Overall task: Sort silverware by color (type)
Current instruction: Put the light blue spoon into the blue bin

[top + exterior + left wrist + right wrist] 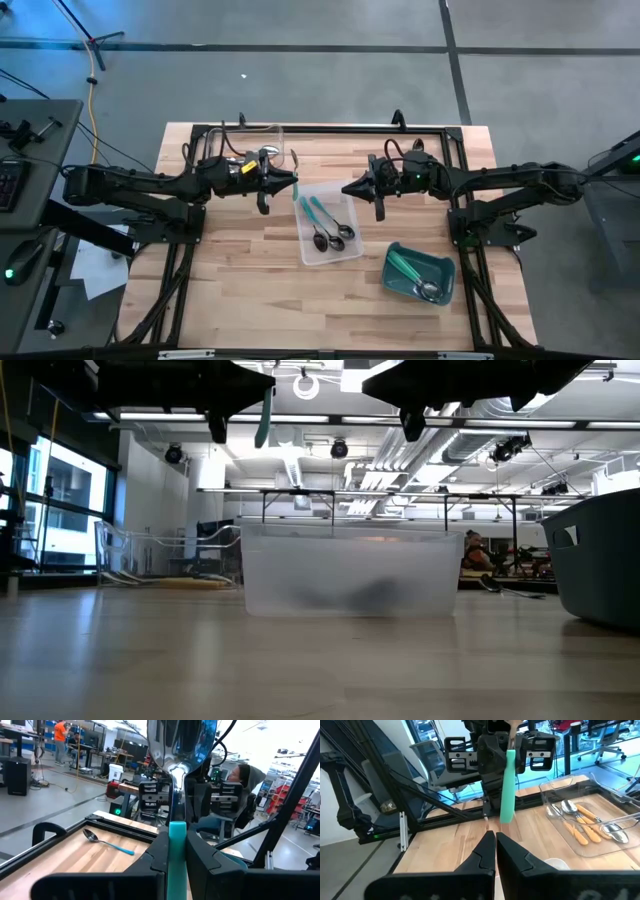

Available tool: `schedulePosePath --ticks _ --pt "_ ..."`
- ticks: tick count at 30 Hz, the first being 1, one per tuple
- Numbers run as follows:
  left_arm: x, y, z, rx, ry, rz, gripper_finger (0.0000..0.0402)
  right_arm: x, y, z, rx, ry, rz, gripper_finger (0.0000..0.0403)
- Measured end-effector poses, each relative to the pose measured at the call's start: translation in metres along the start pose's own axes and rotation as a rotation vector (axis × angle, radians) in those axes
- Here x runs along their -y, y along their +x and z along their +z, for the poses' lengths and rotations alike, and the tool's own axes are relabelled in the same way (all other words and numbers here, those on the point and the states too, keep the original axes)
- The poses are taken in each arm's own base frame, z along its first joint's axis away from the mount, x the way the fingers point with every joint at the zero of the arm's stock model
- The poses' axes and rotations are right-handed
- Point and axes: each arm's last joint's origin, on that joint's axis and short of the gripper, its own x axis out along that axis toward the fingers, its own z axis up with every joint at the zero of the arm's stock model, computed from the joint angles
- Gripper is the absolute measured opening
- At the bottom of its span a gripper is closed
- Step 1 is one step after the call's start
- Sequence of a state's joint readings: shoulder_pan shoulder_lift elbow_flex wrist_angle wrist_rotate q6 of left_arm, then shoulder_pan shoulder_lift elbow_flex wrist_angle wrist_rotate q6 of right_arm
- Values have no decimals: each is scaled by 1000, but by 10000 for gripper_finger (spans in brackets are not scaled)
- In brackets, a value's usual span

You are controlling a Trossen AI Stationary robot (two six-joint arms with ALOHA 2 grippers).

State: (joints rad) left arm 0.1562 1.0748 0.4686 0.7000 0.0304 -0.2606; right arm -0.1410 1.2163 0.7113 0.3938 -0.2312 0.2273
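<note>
Left wrist view: left gripper (177,851) is clamped on a teal-handled spoon (176,780), bowl up, handle pinched between the fingers, presumably lifted clear for carrying to its tray. Just below and ahead of it sits the clear tray (330,225) with three teal spoons (325,222) — likely the drop target, matching colour. Facing it, right gripper (495,851) has fingers pressed together, empty, probably waiting. Farther out: a loose teal spoon (107,841) on the table (75,857), orange spoons (585,822) in another tray, green ones in the teal bin (420,272).
</note>
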Motion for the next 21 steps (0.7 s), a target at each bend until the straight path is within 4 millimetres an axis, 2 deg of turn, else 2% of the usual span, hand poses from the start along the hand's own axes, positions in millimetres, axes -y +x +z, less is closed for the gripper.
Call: schedulePosePath --ticks 7,14,17,21 --pt "0 1 4 56 2 5 22 -1 9 -3 16 80 14 0" --pt "-3 13 -7 47 -44 3 22 5 46 -3 -23 83 -22 3" --pt "-3 23 -6 42 -42 4 22 10 62 -1 -41 95 -32 27" --pt "-1 35 -1 47 -1 -18 22 13 75 2 -91 103 -47 88"
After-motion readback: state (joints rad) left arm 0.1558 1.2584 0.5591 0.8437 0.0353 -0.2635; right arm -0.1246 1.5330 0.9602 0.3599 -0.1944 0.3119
